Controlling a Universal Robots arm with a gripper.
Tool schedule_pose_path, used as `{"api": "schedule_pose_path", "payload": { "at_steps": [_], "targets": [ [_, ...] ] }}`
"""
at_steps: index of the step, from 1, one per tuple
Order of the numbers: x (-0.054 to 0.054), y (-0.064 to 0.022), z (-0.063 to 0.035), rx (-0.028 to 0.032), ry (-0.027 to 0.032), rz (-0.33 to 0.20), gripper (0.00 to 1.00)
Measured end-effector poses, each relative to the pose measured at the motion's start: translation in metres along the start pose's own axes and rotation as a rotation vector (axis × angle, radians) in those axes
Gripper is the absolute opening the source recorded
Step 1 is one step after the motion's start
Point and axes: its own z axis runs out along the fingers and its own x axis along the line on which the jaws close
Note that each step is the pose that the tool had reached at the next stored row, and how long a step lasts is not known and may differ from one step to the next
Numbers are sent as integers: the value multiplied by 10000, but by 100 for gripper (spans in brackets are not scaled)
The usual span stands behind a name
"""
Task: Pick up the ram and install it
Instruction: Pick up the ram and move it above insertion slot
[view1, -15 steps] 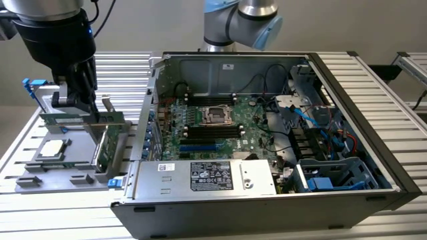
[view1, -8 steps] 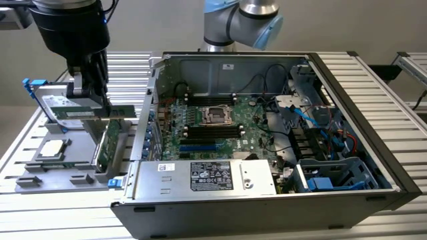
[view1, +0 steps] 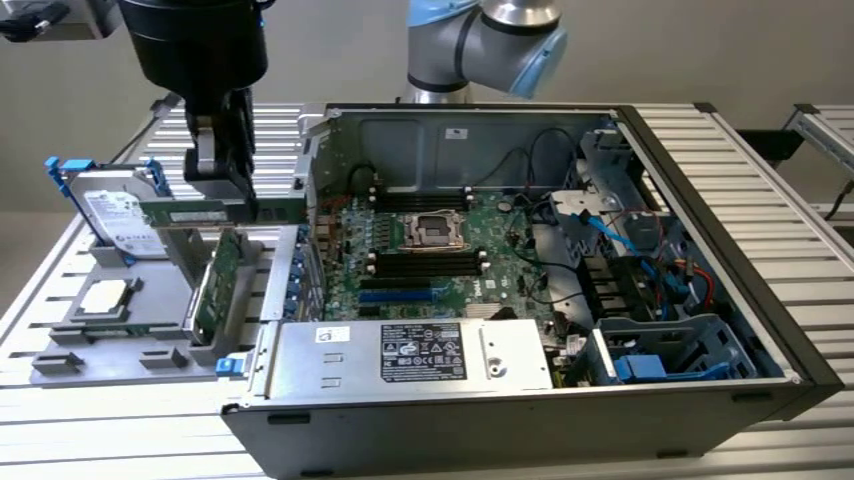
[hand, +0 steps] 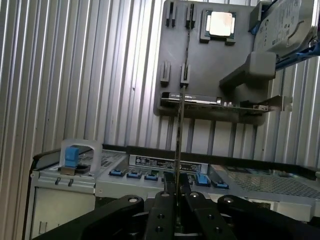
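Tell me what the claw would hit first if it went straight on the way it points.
The claw, shut on the ram, points down at the gray holder tray. The ram would probably meet the upright green expansion card standing there first, though depth is hard to judge.

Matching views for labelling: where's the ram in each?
Exterior view: the ram is held level in the gripper, over the grey tray on the exterior view's left.
Wrist view: the ram is edge-on, a thin line running out from the gripper.
Shared landmark: the silver CPU on the tray.
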Motion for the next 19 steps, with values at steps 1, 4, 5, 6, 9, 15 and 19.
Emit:
{"api": "schedule_pose_path", "payload": {
  "at_steps": [1, 4, 5, 6, 9, 15, 19],
  "targets": [
    [2, -41, -14, -1, 0, 1, 14],
    [9, -168, -43, -1, -1, 0, 14],
    [10, -212, -51, 0, -1, 0, 14],
    [11, -254, -56, -1, 0, 1, 14],
    [8, -378, -66, 0, -2, 0, 14],
    [-9, -639, -86, 0, -1, 0, 14],
    [-22, -822, -100, 0, -1, 0, 14]
  ]
}}
